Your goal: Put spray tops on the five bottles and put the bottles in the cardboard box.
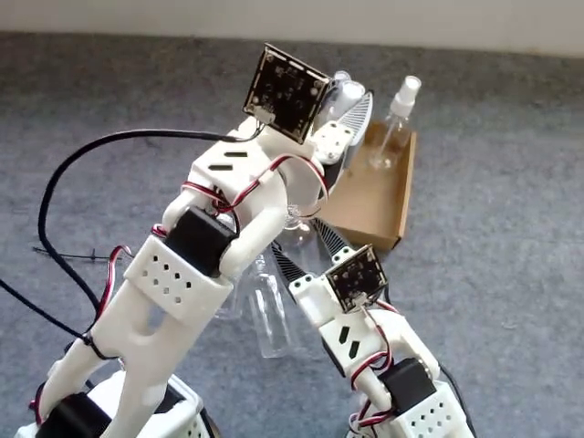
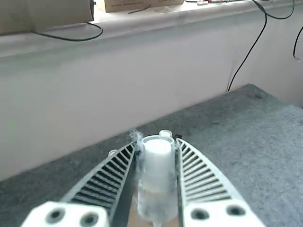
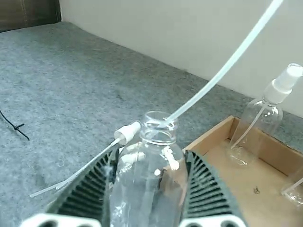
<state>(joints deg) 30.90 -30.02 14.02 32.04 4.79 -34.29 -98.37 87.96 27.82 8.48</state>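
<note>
The open clear bottle [image 3: 150,184] stood upright between the ribbed fingers [image 3: 90,189] of the right gripper [image 3: 150,158], which were closed against its sides below the shoulder. Its bare neck rose just above the fingertips. A thin white dip tube [image 3: 222,71] slanted down from above, and its lower end reached the mouth of the neck. I could not tell whether the end was inside or only at the rim.

The left gripper [image 2: 157,143] held a white spray top [image 2: 156,170], with its two fingers [image 2: 203,177] pressed against it from either side. In the high view this gripper [image 1: 351,100] hung raised over the far end of the cardboard box [image 1: 370,205]. The right gripper [image 1: 310,246] sat lower, just beside the box's near corner and partly hidden under the left arm.

A loose spray top [image 3: 127,132] lay on the grey carpet [image 3: 57,85] just past the held bottle, its tube trailing away over the carpet. The cardboard box [image 3: 222,130] lay close behind. A capped bottle [image 3: 258,118] stood upright in it, apart from both grippers, and the edge of another clear bottle [image 3: 294,187] showed on the box floor. One uncapped bottle [image 1: 269,319] lay on its side on the carpet between the two arms.
</note>
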